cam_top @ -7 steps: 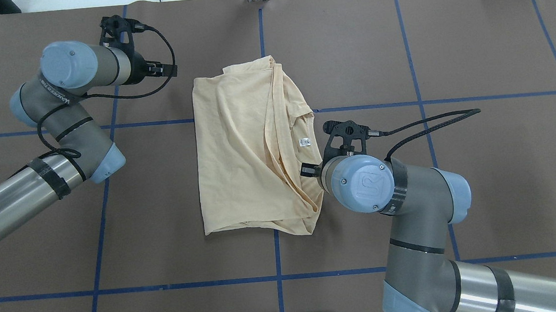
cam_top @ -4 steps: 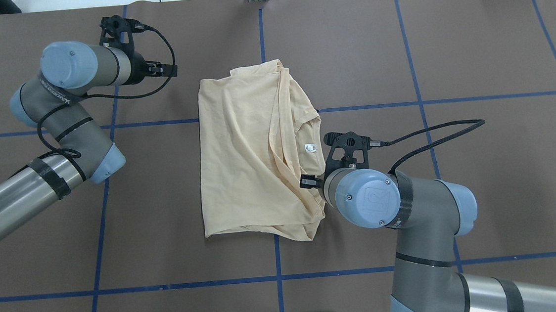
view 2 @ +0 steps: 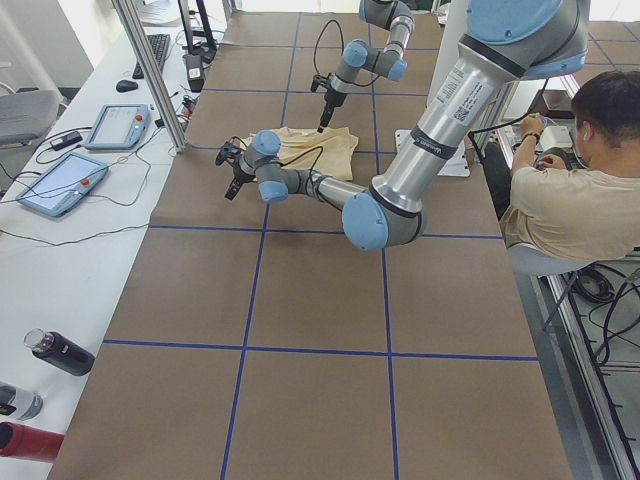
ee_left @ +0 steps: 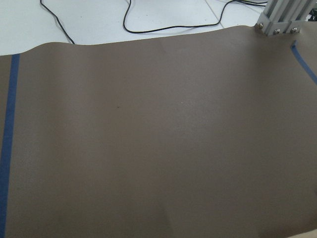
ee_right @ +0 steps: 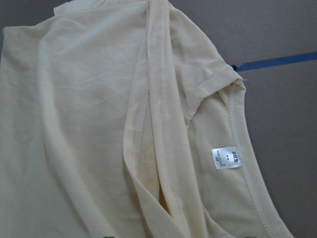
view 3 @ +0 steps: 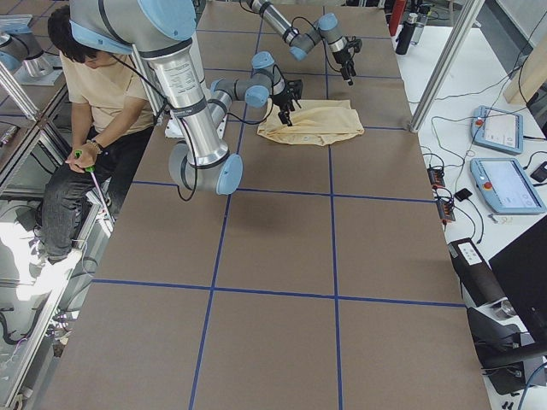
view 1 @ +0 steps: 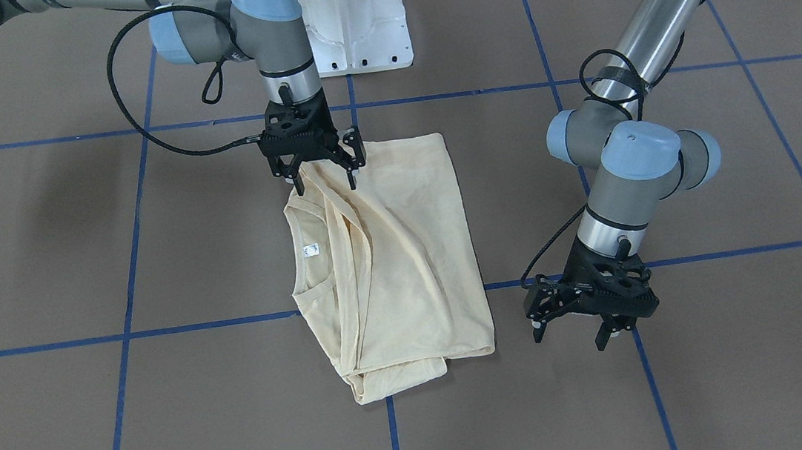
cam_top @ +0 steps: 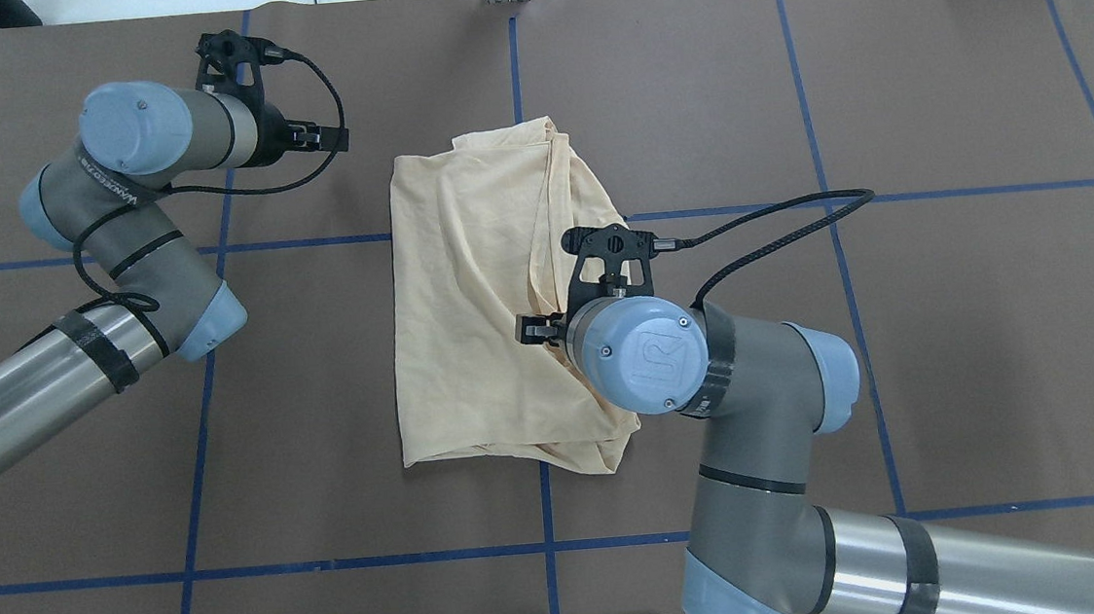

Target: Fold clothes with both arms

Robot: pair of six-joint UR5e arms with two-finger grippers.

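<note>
The pale cream shirt [cam_top: 478, 293] lies folded to a rough rectangle in the middle of the table, plain side up, no print showing. Its neck opening and white label [view 1: 310, 250] face the robot's right. My right gripper [view 1: 325, 181] points straight down over the shirt's near right part, open, its fingertips astride the bunched folds and several centimetres above the cloth. The right wrist view shows the shirt [ee_right: 89, 124] and label [ee_right: 225, 158] close below. My left gripper [view 1: 570, 340] hangs open and empty above bare table, left of the shirt's far corner.
The brown table cover carries a grid of blue tape lines [cam_top: 548, 502]. The white pedestal base [view 1: 351, 29] sits at the robot's edge. A seated person [view 2: 570, 200] is beside the table. Tablets [view 2: 60, 180] and bottles [view 2: 60, 352] lie beyond its far side.
The shirt first slid slightly right and toward the robot with the right gripper at its edge. The right gripper then moved left over the shirt. The left arm stayed still.
</note>
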